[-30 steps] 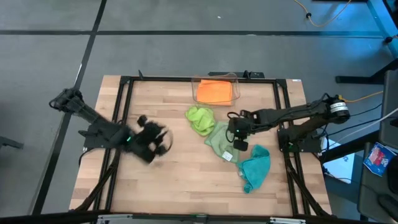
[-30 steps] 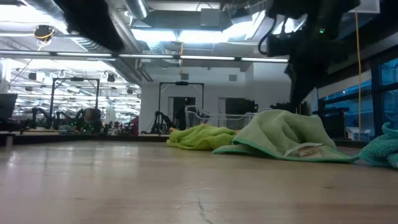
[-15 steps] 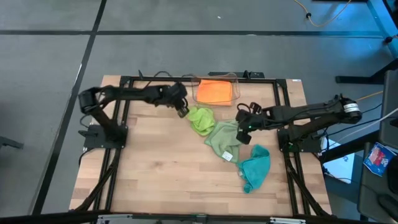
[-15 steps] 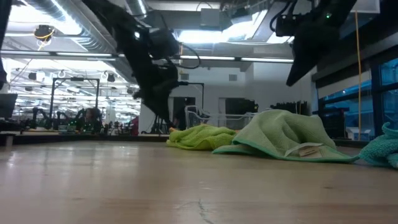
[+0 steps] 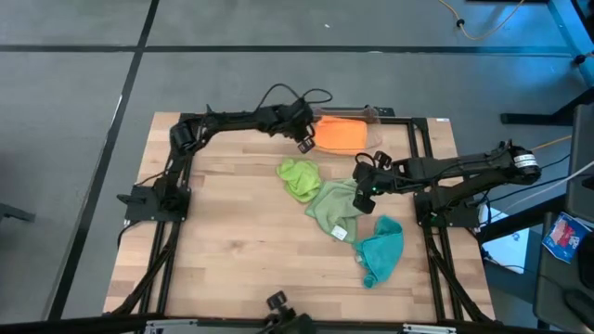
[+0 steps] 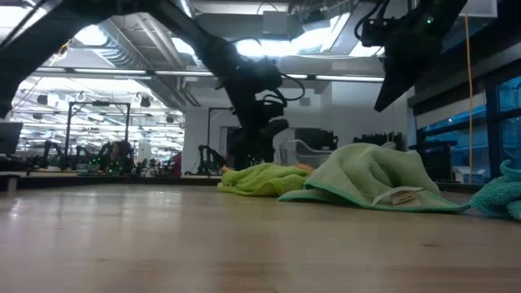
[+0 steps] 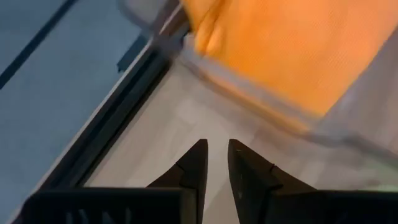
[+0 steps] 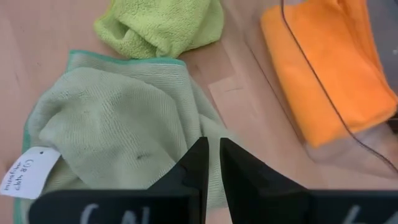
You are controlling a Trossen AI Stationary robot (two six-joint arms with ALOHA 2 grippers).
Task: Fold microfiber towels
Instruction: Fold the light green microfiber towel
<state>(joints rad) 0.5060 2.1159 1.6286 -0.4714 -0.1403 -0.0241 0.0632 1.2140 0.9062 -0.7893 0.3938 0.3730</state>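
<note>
Tool (image 5: 305, 142) of the left arm hangs at the far edge of the desk (image 5: 223, 241), fingers narrow with a slim gap, gripping nothing, just left of the orange towel (image 5: 342, 133); that towel lies in a clear bin (image 5: 371, 118) whose walls are hard to make out; lime green towel (image 5: 299, 178) sits crumpled nearer; sage towel (image 5: 332, 210), white tag (image 5: 341, 233) showing, lies beside it; right tool (image 5: 363, 188) hovers above its right edge, nearly closed, empty; teal towel (image 5: 380, 249) lies nearest right, cut off in the low view.
</note>
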